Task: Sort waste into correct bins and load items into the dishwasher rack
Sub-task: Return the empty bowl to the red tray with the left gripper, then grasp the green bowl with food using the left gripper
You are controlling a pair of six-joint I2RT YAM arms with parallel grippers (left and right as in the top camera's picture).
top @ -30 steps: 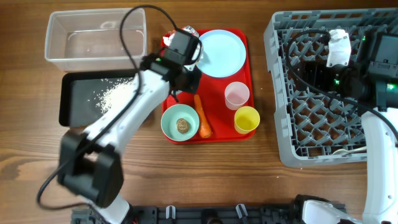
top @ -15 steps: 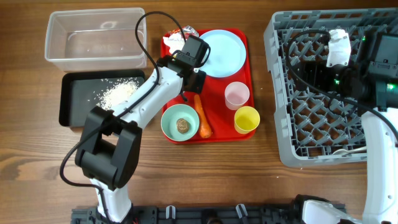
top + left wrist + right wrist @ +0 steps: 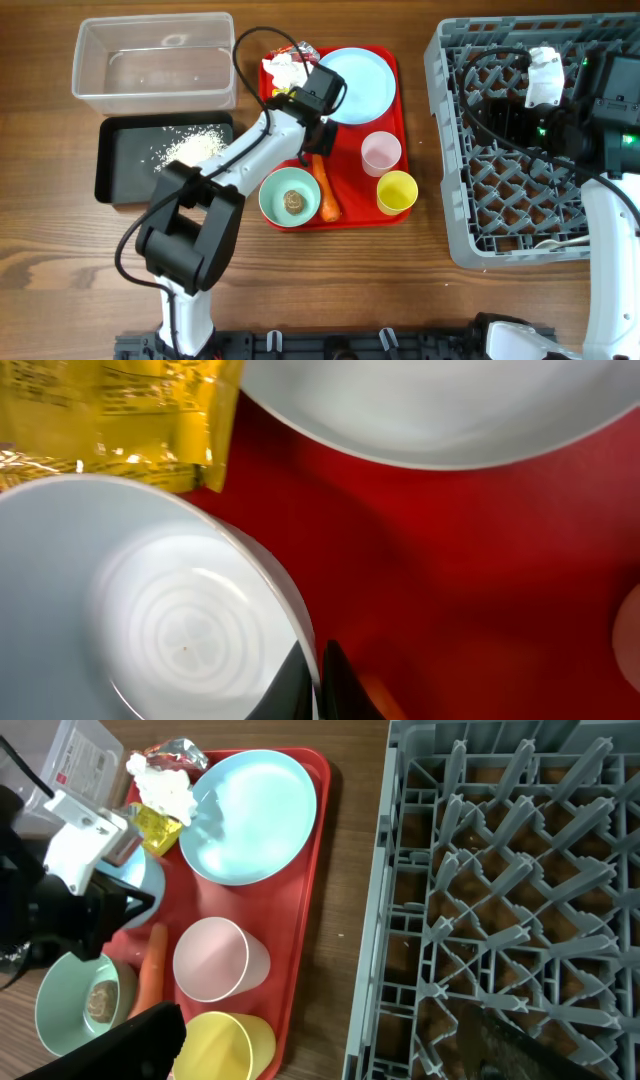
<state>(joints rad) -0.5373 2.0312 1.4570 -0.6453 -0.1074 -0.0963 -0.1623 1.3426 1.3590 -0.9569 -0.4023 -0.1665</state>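
Left: my left gripper (image 3: 316, 685) pinches the rim of the empty bowl (image 3: 170, 630) over the red tray (image 3: 450, 590) | I should set it down and let go, clear of the yellow wrapper (image 3: 120, 410) and plate (image 3: 440, 410) | Right: the rack (image 3: 520, 150) is well apart | My right gripper (image 3: 325, 1035) is spread wide and holds nothing

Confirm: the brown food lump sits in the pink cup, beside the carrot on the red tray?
No. The brown food lump sits in the pale teal bowl, beside the carrot on the red tray; the pink cup is empty. The overhead view shows it.
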